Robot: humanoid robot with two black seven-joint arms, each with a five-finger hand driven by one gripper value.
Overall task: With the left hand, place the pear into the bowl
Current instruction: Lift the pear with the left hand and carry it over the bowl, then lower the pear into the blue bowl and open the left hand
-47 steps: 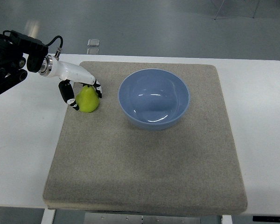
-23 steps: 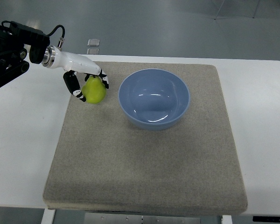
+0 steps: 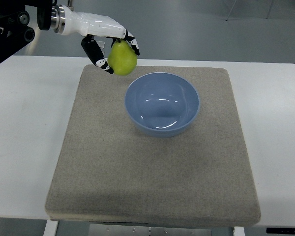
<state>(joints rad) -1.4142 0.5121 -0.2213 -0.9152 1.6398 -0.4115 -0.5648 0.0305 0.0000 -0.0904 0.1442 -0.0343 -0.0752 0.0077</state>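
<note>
The pear (image 3: 122, 58) was up. A second before, it had sat on the grey mat (image 3: 152, 167) near the mat's far-left corner with the left hand (image 3: 110, 46) closed around it; half a second on, it had shifted toward the bowl (image 3: 162, 103); now it hung in the air, gripped between the curled fingers (image 3: 95, 53) and the thumb side, beyond the bowl's far-left rim and apart from it. That meant the pick was done and the carry had begun, with only the last stretch over the rim and the release seemingly left.

The bowl stood empty, its mouth wide and unobstructed. The path from pear to bowl ran right and toward the camera, with nothing in between. The rim was the one edge to mind, since a low pear could clip it. The white bench (image 3: 24, 128) showed bare around the mat. The right hand was not in view.
</note>
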